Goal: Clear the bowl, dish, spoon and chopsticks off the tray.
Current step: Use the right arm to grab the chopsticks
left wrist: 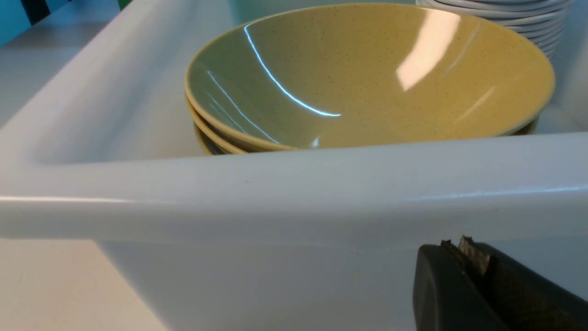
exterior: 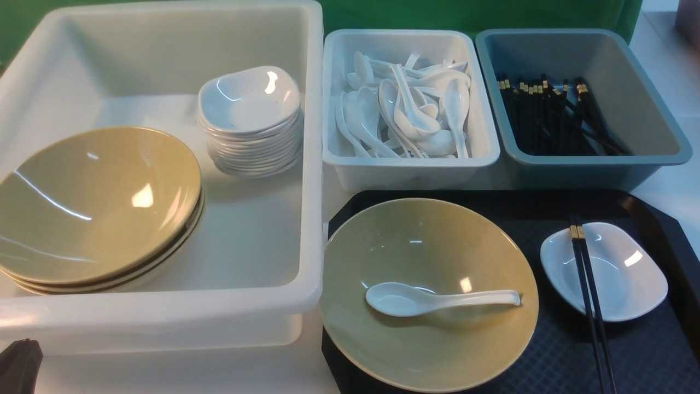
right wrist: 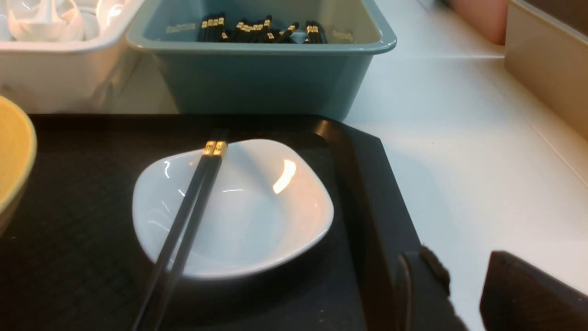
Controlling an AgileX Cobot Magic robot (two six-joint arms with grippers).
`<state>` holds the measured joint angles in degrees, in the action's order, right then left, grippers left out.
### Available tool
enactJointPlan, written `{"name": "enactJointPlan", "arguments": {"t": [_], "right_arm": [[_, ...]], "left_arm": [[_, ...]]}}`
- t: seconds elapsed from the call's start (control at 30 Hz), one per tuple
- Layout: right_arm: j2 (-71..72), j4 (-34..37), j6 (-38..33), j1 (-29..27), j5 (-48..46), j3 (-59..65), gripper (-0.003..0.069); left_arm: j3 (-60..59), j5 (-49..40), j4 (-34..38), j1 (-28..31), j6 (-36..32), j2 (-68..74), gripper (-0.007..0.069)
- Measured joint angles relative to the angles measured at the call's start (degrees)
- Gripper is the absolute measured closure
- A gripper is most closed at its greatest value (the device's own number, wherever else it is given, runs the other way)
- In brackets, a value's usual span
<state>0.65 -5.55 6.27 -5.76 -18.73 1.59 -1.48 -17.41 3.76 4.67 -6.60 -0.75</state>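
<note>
1. On black textured plastic tray (exterior: 645,355): wide olive-yellow bowl (exterior: 426,241) holding white soup spoon (exterior: 399,299); small white rounded-square dish (exterior: 623,273) under black gold-banded chopsticks (exterior: 588,284).
2. Beside white plastic tub (left wrist: 275,184): left tool (left wrist: 464,276) shut.
3. Over white tabletop (right wrist: 459,138): right tool (right wrist: 468,294) parted, empty.

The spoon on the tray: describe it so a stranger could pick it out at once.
Find the black tray at the near right. In the wide olive-yellow bowl on it lies one white spoon, handle pointing right. All other spoons are heaped in the white bin behind.
</note>
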Motion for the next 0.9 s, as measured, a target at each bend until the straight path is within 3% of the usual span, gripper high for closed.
{"name": "enactJointPlan", "arguments": {"t": [0.9], "right_arm": [[0.0,0.0,0.2,0.0,0.1,0.0,0.0421]], "left_arm": [[0.0,0.1,-0.3,0.0,0.3,0.0,0.064]]}}
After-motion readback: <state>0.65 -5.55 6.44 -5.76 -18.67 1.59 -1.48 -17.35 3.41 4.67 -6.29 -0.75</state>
